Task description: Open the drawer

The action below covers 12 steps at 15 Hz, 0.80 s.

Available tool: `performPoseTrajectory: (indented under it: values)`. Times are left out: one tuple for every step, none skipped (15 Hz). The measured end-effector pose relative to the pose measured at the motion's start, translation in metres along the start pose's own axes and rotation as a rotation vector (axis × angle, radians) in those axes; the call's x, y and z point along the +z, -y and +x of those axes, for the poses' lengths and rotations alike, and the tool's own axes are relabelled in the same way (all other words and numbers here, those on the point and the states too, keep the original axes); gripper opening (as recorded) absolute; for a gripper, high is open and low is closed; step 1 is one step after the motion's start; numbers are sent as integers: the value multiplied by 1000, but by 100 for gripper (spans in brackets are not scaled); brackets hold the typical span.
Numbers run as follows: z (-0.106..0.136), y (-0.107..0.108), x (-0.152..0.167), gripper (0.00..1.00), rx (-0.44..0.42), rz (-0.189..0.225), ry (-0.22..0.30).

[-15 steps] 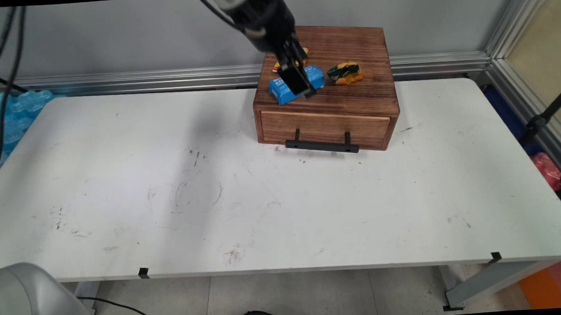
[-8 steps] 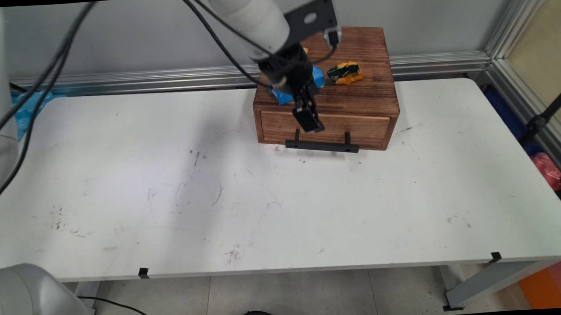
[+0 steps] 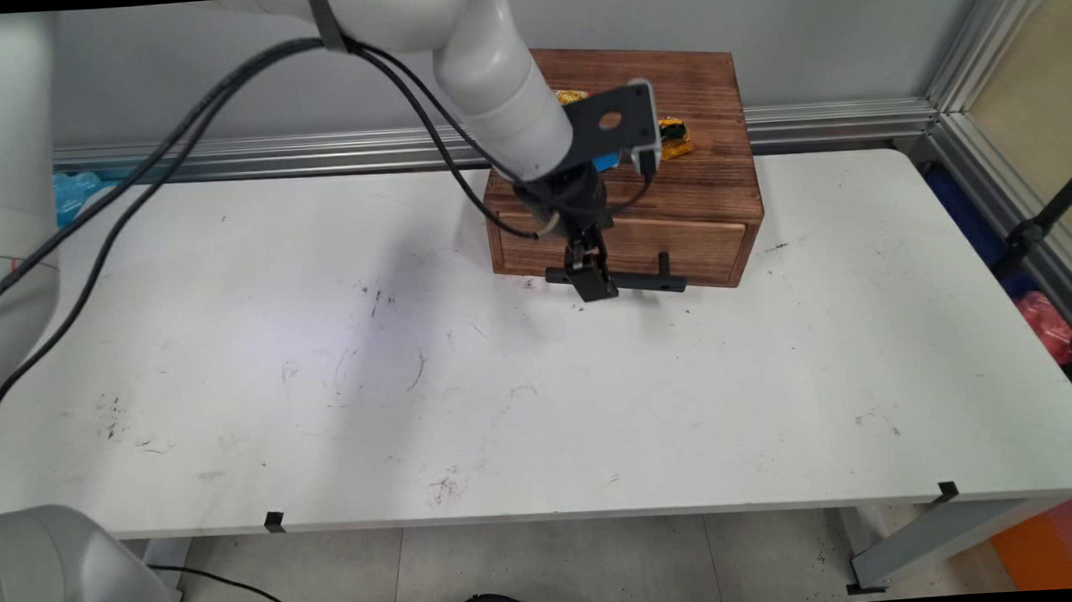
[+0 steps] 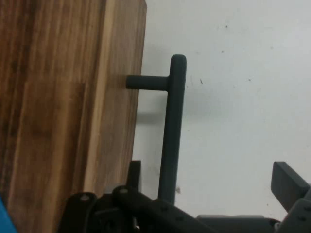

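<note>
A brown wooden drawer box (image 3: 705, 191) stands at the back of the white table (image 3: 412, 390). Its drawer is closed, with a black bar handle (image 3: 636, 281) across the front. My gripper (image 3: 590, 282) hangs low at the left part of that handle. In the hand view the gripper (image 4: 210, 173) is open and straddles the handle bar (image 4: 170, 131): one finger (image 4: 134, 171) sits between bar and drawer front (image 4: 58, 121), the other finger (image 4: 287, 180) lies on the outer side. On the box top lie a blue box (image 3: 608, 161), mostly hidden by the arm, and a green-yellow packet (image 3: 674, 134).
A yellow-red packet (image 3: 569, 96) peeks out on the box top behind the arm. An aluminium rail (image 3: 262, 155) runs along the wall. A blue bag (image 3: 76, 187) lies off the back left corner, and a black stand (image 3: 1041, 219) and a red bag (image 3: 1051, 324) are at the right.
The gripper came down from above the blue box on the box top, past the drawer front, to the drawer's handle. The arm now hides most of the blue box.
</note>
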Motion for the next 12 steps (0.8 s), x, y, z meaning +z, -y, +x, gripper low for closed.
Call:
performPoseTrajectory:
  values:
    - [-1, -2, 7, 100, 5, 2, 5]
    - [-1, -3, 13, 100, 9, 3, 10]
    - [-1, -5, 19, 100, 12, 4, 14]
    - [-2, -6, 22, 100, 13, 4, 17]
    - [-2, -7, 27, 100, 15, 4, 21]
    - [-2, -8, 34, 100, 16, 5, 24]
    - [-2, -8, 39, 100, 17, 5, 26]
    - [-2, -9, 43, 100, 19, 5, 28]
    - [-2, -9, 46, 100, 19, 4, 28]
    - [-2, -10, 51, 100, 21, 3, 30]
    - [-2, -10, 55, 100, 20, 3, 31]
    - [-2, -11, 60, 100, 20, 4, 33]
